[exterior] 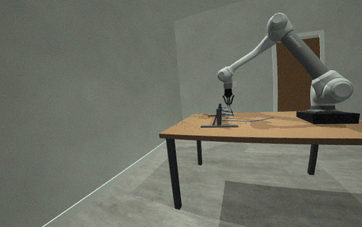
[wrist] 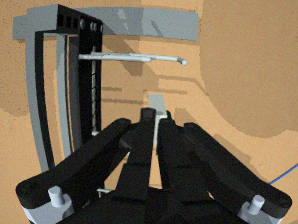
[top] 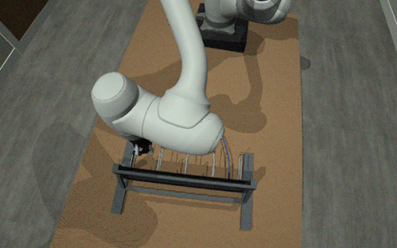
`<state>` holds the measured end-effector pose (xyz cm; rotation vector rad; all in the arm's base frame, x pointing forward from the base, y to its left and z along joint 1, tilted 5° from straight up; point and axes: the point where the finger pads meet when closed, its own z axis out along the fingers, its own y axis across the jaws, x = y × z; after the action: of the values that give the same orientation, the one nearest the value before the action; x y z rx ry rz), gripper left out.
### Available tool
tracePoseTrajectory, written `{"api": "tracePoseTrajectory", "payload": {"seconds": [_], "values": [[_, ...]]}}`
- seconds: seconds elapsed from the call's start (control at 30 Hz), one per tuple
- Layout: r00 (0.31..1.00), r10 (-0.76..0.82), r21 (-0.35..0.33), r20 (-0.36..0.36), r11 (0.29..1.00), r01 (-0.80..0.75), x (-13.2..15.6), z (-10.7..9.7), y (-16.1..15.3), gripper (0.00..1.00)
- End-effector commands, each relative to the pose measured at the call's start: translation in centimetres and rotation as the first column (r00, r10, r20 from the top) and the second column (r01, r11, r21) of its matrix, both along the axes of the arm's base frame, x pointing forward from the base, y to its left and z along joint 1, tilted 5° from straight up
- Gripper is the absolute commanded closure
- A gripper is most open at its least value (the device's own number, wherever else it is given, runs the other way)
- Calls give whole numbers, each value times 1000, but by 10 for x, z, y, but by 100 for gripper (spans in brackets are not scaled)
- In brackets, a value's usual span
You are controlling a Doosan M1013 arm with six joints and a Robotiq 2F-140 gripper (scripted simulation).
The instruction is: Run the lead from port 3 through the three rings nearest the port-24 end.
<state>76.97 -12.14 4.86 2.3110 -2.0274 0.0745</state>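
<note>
The rack (top: 246, 218) (exterior: 220, 126) (wrist: 175, 24) stands upright on the table, with its panel back toward the top camera. The blue lead (top: 227, 150) (exterior: 252, 121) (wrist: 285, 174) leaves the panel near its right end in the top view and curves toward the robot base; the arm hides its far part there. It passes between the two rightmost rings. The end ring (wrist: 130, 56) shows clear of the lead; a middle ring (top: 186, 164) also has no lead visible in it. My gripper (top: 136, 150) (exterior: 229, 106) (wrist: 155, 105) is shut and empty, pointing down near the rings at the port-24 end, away from the lead.
The arm's wrist (top: 178, 125) hides part of the space in front of the rack. The robot's black base (top: 224, 41) (exterior: 328, 117) stands at the table's far end. The table edge (top: 85, 155) runs beside the rack's port-24 end.
</note>
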Motion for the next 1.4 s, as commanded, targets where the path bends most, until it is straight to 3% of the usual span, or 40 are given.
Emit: {"api": "tracePoseTrajectory", "payload": {"seconds": [0.0, 0.67, 1.37], "values": [[1000, -1, -3, 2, 1000, 1, 8, 0, -2, 100], [1000, -1, -3, 2, 1000, 1, 32, 0, 1, 100], [1000, -1, -3, 2, 1000, 1, 34, 0, 2, 100]]}}
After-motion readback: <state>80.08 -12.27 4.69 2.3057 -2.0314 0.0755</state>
